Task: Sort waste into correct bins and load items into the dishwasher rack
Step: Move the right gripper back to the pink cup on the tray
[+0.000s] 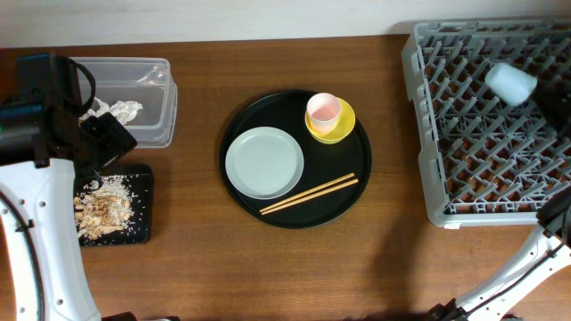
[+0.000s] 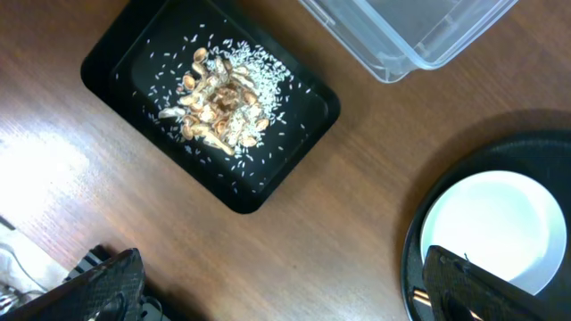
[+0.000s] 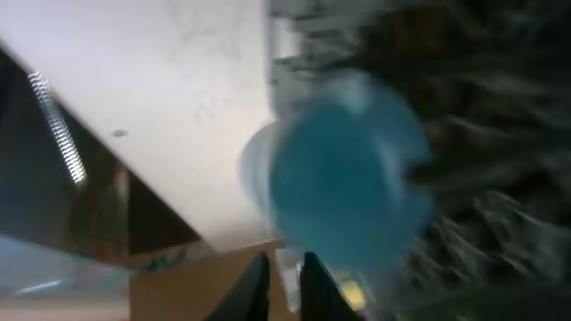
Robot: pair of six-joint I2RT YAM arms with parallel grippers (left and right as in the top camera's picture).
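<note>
My left gripper (image 1: 105,141) (image 2: 285,294) is open and empty, hovering between the clear tub (image 1: 152,94) and the flat black tray (image 1: 143,227). The tub holds the white napkin (image 1: 120,111). The black tray holds the food scraps (image 1: 105,209) (image 2: 223,98). I see no wrapper. My right gripper (image 1: 533,96) (image 3: 287,285) is shut on the rim of the light blue cup (image 1: 510,82) (image 3: 348,178) above the grey dishwasher rack (image 1: 428,134). The plate (image 1: 264,162), chopsticks (image 1: 309,193), and pink cup (image 1: 323,109) inside the yellow bowl (image 1: 337,132) lie on the round black tray (image 1: 343,174).
The left wrist view shows the flat black tray's rim (image 2: 116,67), a corner of the clear tub (image 2: 401,36), the plate (image 2: 500,223) and bare wood between them. The rack fills the table's right side. The right wrist view is blurred.
</note>
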